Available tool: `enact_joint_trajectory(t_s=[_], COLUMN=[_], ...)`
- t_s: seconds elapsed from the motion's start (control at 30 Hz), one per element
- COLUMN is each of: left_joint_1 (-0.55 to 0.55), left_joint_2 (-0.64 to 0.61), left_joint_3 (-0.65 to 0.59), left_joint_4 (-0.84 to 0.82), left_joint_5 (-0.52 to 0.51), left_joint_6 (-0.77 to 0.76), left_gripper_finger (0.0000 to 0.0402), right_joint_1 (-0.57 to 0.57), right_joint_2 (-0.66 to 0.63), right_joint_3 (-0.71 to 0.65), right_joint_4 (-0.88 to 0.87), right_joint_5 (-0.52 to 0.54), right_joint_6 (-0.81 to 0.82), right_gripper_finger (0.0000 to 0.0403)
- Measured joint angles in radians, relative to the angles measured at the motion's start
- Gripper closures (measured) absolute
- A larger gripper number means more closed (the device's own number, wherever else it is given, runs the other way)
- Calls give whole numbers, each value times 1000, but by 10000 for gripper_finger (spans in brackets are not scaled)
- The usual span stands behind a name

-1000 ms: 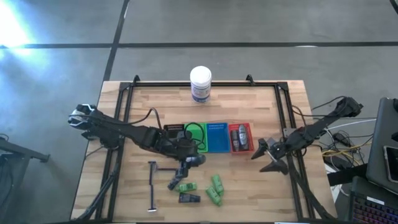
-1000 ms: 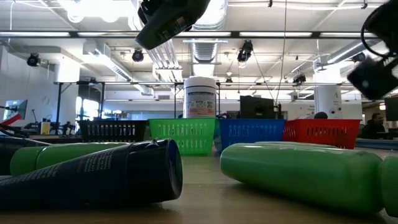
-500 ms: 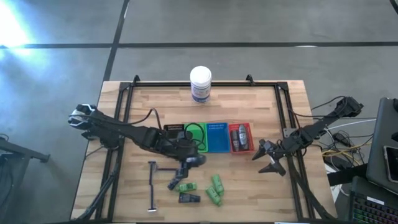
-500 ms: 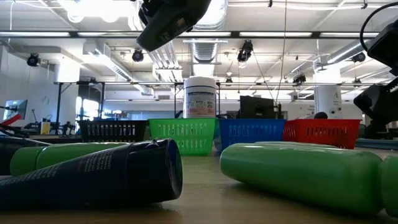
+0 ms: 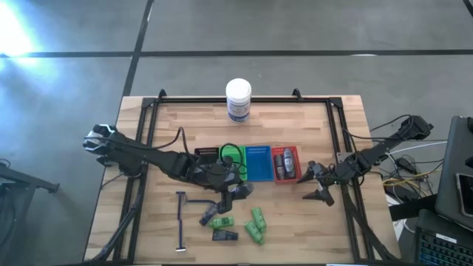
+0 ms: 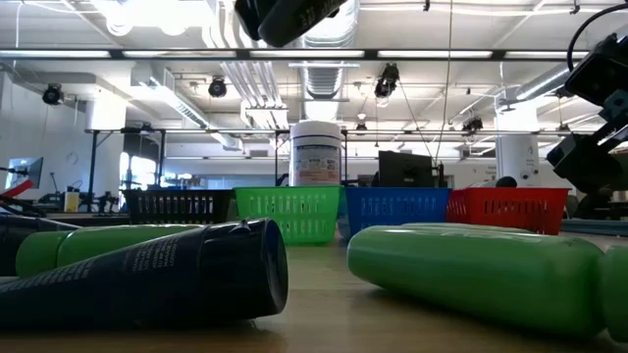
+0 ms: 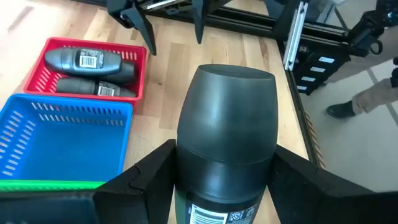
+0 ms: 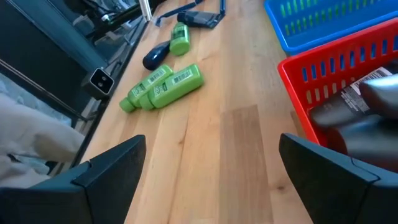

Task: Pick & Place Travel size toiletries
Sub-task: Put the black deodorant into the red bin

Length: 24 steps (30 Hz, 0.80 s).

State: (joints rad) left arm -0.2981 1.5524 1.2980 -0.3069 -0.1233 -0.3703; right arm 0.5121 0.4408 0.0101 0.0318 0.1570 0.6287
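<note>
Left gripper (image 7: pixel 221 180) clamped on dark grey tube (image 7: pixel 225 130) beside blue tray (image 7: pixel 62 137); right gripper (image 5: pixel 316 182) spread apart.

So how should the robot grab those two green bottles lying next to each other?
The two green bottles lie flat and touching, so probably take one at a time: come from above, fingers across the middle of its round body, beginning with the outer one.

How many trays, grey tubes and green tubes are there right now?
Trays: 4: black tray, green tray, blue tray, red tray
Grey tubes: 4: three in the red tray, one held in the left gripper
Green tubes: 3
Total: 11
</note>
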Motion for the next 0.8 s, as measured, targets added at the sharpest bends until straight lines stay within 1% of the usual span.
enact_joint_trajectory(t_s=[0.1,0.13,0.17,0.2,0.23,0.3,0.37,0.4,0.47,0.53,0.6,0.67,0.73,0.8], left_joint_1=[0,0,0,0,0,10,24,31,48,57,56,35,22,20], left_joint_2=[0,0,0,0,0,0,0,4,16,26,30,24,19,17], left_joint_3=[6,11,16,23,27,26,23,23,24,28,31,38,55,74], left_joint_4=[-14,-34,-62,-96,-121,-121,-78,-49,22,14,15,15,20,24], left_joint_5=[-33,-45,-53,-63,-73,-81,-84,-87,-88,-84,-83,-78,-69,-63], left_joint_6=[-28,-37,-44,-57,-86,-178,-268,-306,-367,-381,-299,-190,-152,-150], left_gripper_finger=[189,189,189,189,189,189,189,189,189,189,189,189,189,189], right_joint_1=[0,0,0,-1,-1,0,0,1,0,1,0,0,0,0], right_joint_2=[0,0,1,-1,-3,-4,-5,-5,-13,-21,-18,8,31,43], right_joint_3=[0,0,0,0,-1,0,1,1,2,2,1,3,15,28], right_joint_4=[1,11,45,101,180,404,625,708,801,793,761,749,752,759], right_joint_5=[1,1,1,4,4,-22,-94,-132,-206,-218,-170,-92,-9,82], right_joint_6=[0,35,99,126,114,3,-104,-143,-194,-181,-76,39,115,184], right_gripper_finger=[39,39,39,39,39,39,39,39,39,39,39,39,39,39])
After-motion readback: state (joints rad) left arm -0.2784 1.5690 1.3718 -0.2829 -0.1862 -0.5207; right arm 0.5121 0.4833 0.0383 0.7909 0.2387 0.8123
